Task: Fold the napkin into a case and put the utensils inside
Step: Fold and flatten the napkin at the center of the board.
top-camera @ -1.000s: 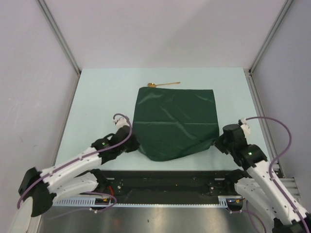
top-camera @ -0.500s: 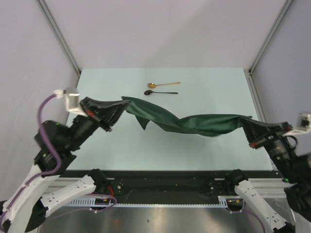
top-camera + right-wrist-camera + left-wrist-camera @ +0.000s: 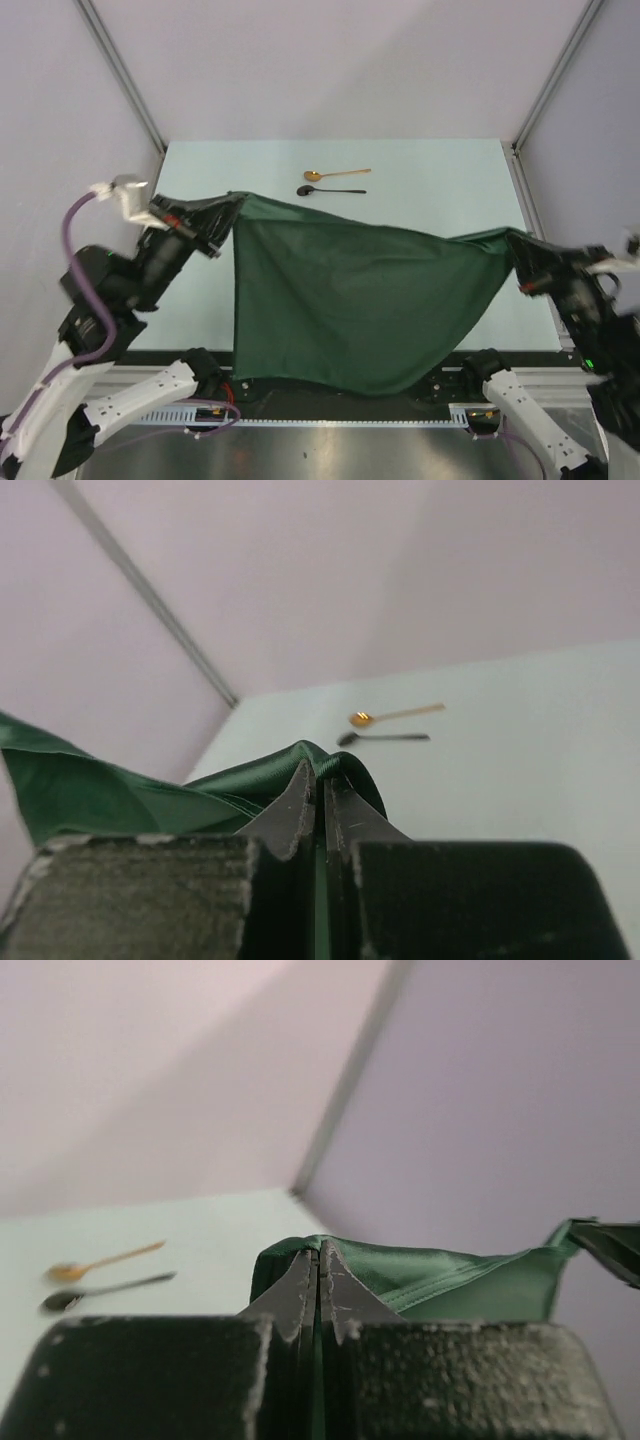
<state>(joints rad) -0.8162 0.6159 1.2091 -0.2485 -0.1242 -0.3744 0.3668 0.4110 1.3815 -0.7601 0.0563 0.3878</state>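
Observation:
The dark green napkin (image 3: 350,300) hangs spread in the air above the table, held by two top corners. My left gripper (image 3: 232,205) is shut on its left corner, with cloth (image 3: 430,1275) wrapping the fingertips in the left wrist view. My right gripper (image 3: 515,250) is shut on the right corner, where cloth (image 3: 250,775) bunches at the tips. The napkin's lower edge hangs past the table's near edge. The gold spoon (image 3: 335,174) and the black spoon (image 3: 330,190) lie side by side on the far table; both show in the left wrist view (image 3: 100,1260) and in the right wrist view (image 3: 395,715).
The pale green table (image 3: 430,170) is fenced by grey walls and slanted metal posts (image 3: 120,70) at the back corners. The arm bases and a black rail (image 3: 330,400) run along the near edge.
Both grippers lifted the napkin off the table by its corners and moved apart. It went from a twisted band to a stretched, hanging sheet. The black spoon is now uncovered.

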